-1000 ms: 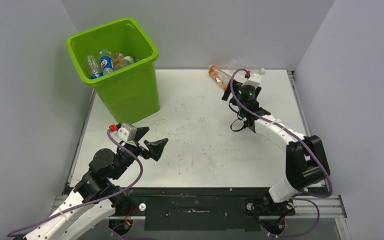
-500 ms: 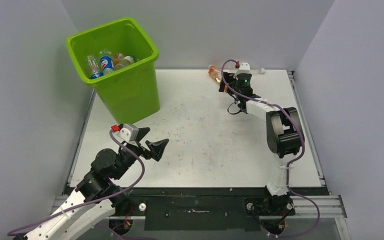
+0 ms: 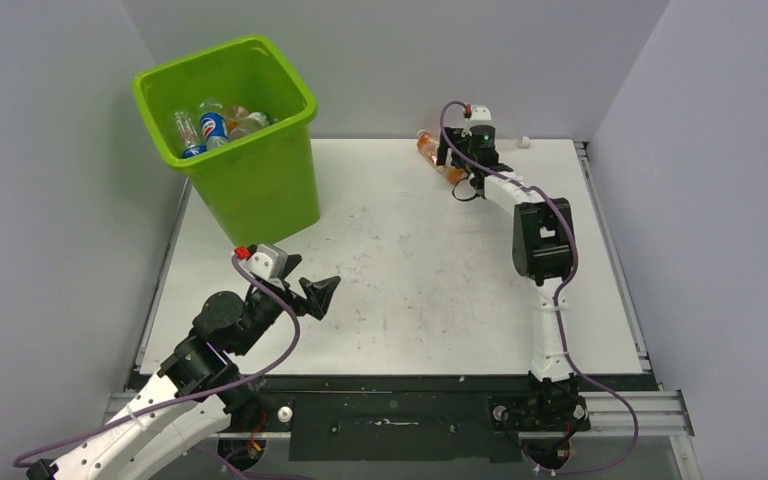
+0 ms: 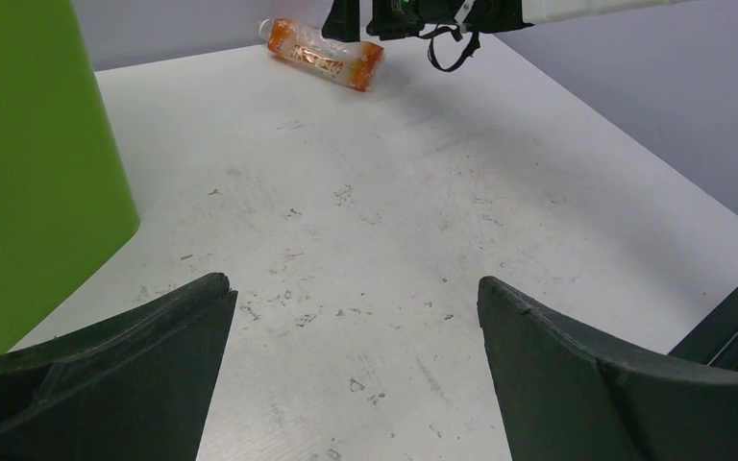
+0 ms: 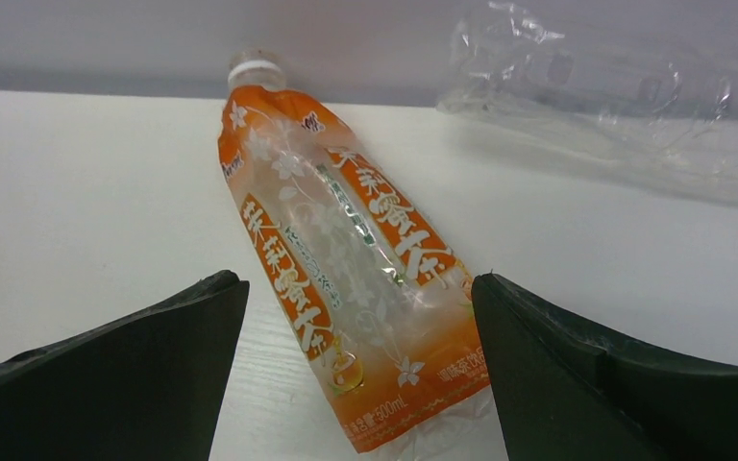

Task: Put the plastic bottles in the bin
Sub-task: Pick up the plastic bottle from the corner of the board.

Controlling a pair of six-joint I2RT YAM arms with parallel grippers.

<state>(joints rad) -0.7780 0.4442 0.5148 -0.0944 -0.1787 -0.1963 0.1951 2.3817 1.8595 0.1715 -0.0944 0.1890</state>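
Note:
The lime-green bin [image 3: 260,190] stands at the table's back left and holds several bottles [image 3: 212,124]. An orange-labelled bottle [image 3: 428,149] lies at the back edge, cap toward the wall. My right gripper [image 3: 454,163] is open, its jaws on either side of that bottle's [image 5: 346,269] bottom end without touching it. A crumpled clear unlabelled bottle [image 5: 615,101] lies behind it to the right. My left gripper [image 3: 310,281] is open and empty over the table's near left, below the bin. It faces the orange bottle [image 4: 325,54].
Grey walls close the table on the left, back and right. The bin's side [image 4: 29,173] fills the left of the left wrist view. The right arm [image 3: 540,235] stretches along the table's right half. A metal rail [image 3: 615,250] runs along the right edge.
My right arm has stretched toward the back wall, bringing its open gripper up to the orange bottle. My left gripper has shifted slightly right and stays open.

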